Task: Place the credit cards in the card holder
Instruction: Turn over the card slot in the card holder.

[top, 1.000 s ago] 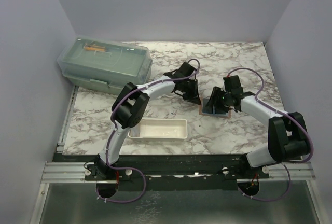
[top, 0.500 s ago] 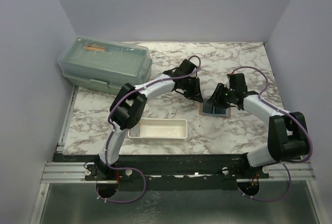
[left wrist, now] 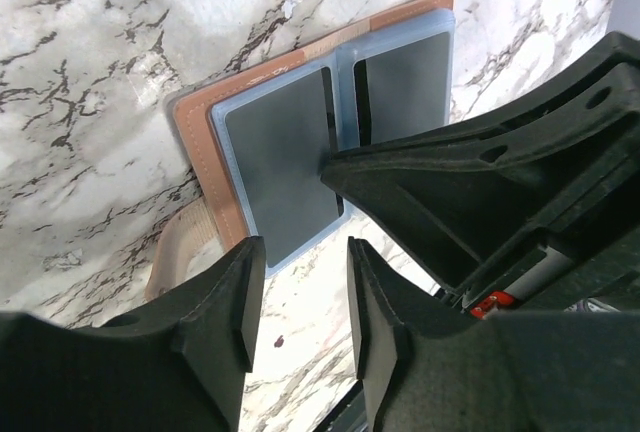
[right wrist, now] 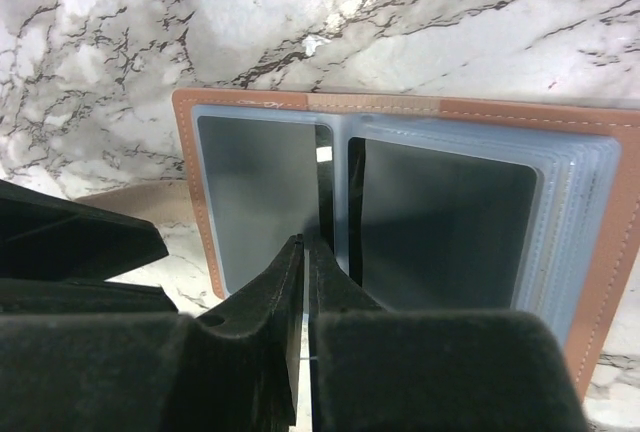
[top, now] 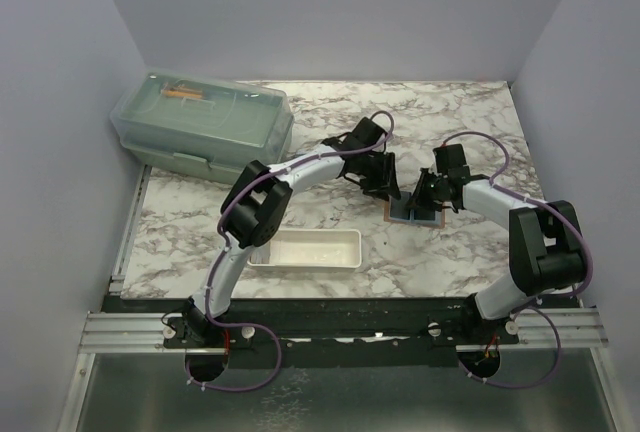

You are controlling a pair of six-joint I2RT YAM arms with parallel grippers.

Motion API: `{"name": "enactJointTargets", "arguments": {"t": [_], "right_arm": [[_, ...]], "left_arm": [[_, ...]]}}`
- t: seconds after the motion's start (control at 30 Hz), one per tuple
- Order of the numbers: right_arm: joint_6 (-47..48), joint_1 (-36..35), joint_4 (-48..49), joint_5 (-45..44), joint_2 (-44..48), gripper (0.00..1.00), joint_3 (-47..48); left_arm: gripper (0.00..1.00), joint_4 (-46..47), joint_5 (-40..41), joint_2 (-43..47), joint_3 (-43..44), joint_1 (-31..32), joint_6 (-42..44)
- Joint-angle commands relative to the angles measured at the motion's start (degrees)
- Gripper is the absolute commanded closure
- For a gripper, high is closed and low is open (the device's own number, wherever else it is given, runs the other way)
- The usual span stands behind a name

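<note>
Jaws pressed shut on nothing visible, the right gripper [right wrist: 305, 252] points into the centre fold of the card holder [right wrist: 440, 222], which lies open on the table [top: 470, 122], long axis crosswise, while the left gripper [left wrist: 303, 252], slightly parted and empty, hovers beside its edge.

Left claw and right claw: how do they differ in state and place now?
The left claw has its fingers apart; the right claw has them pressed together. The left claw is at the edge of the open card holder; the right claw points at its middle fold. Both are black.
</note>
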State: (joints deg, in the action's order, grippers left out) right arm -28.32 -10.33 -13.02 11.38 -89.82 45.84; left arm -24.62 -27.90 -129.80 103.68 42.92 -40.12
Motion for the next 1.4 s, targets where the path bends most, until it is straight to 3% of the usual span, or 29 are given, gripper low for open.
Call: {"name": "enactJointTargets", "arguments": {"t": [0.0, 0.2, 0.43, 0.6, 1.23, 1.37], "right_arm": [[1.2, 0.0, -1.5, -4.2, 0.8, 0.91, 0.4], [0.7, 0.0, -0.8, -4.5, -1.1, 0.90, -0.2], [0.1, 0.0, -0.7, -4.8, -3.1, 0.99, -0.1], [0.0, 0.0, -0.3, -4.5, -3.7, 1.00, -0.3], [0.1, 0.0, -0.5, -3.6, -3.7, 1.00, 0.2], [-0.4, 0.0, -1.4, -3.2, -2.0, 0.95, 0.6]], "left_arm": [[0.54, -0.3, 0.3, -1.4, 1.4, 0.7, 0.8], [0.51, -0.3, 1.3, -1.5, 1.4, 0.9, 1.0], [0.48, -0.3, 1.2, -3.1, 2.4, 0.9, 0.7], [0.45, -0.3, 0.9, -3.8, 3.3, 1.2, 1.0], [0.56, -0.2, 0.0, -3.8, 5.2, 2.5, 0.4], [0.57, 0.2, -2.1, -3.2, 7.0, 2.8, -1.3]]}}
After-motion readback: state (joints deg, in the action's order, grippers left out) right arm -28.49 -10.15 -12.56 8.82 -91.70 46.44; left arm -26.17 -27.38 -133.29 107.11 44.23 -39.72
